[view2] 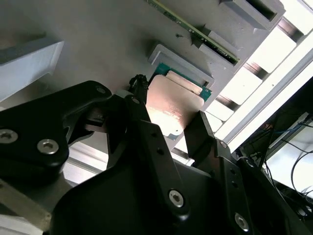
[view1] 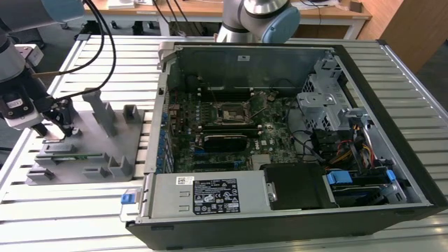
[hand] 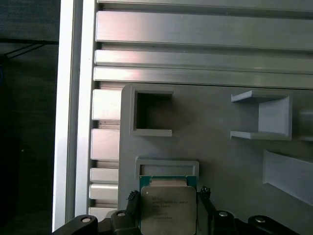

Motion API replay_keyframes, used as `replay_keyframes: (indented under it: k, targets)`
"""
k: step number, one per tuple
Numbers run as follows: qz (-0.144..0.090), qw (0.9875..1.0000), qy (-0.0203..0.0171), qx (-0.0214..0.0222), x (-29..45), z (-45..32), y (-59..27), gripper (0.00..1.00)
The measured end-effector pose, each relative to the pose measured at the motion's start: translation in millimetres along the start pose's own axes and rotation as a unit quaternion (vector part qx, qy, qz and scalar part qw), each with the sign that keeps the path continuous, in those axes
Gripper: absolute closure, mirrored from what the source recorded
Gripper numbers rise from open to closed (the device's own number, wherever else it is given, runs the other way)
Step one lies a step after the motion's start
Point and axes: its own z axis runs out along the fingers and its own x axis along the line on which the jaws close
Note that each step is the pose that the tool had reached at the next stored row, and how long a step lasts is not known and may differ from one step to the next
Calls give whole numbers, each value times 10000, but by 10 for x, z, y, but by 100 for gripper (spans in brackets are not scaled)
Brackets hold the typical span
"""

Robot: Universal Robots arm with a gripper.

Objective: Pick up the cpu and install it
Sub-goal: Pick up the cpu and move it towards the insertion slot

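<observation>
The cpu (hand: pixel 167 208), a small square chip with a silver-grey metal top and a green edge, sits between my two black fingers in both wrist views. My gripper (hand: pixel 167 195) is shut on it, one finger (hand: pixel 132 198) against each side. The chip is right at its small grey holder pocket (hand: pixel 167 166) on the grey parts fixture (view1: pixel 84 152). The second wrist view shows the cpu (view2: pixel 176 98) in my gripper (view2: pixel 169 111), tilted just off the fixture plate. In the exterior view my gripper (view1: pixel 60 128) hangs over the fixture's left part, left of the open computer case (view1: pixel 280 131).
The case's mainboard has a black socket frame (view1: pixel 231 111) near its middle. A long green memory stick (view1: pixel 66 154) lies in the fixture, also seen in the second wrist view (view2: pixel 195 29). Upright grey posts (view1: pixel 105 113) stand on the fixture. A slatted aluminium table (view1: pixel 42 210) carries everything.
</observation>
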Motion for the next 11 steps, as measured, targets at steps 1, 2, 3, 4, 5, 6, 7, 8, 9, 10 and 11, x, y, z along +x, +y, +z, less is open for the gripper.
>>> replay_keyframes:
  k: [1,2,3,4,5,6,7,8,9,10,11]
  targets:
    - [0,10000,1,1,0,-8,0,46]
    - [0,10000,0,0,0,-16,0,46]
    - [0,10000,0,0,0,-29,0,46]
    - [0,10000,0,0,0,-43,0,46]
    - [0,10000,0,0,0,-55,0,46]
    - [-1,10000,0,0,0,-68,0,46]
    - [0,10000,-1,0,0,-81,0,46]
    - [0,10000,-1,-1,1,-92,0,46]
    - [0,10000,-3,0,1,-102,0,46]
    - [0,10000,-3,0,1,-114,0,46]
    - [0,10000,-3,0,1,-123,0,46]
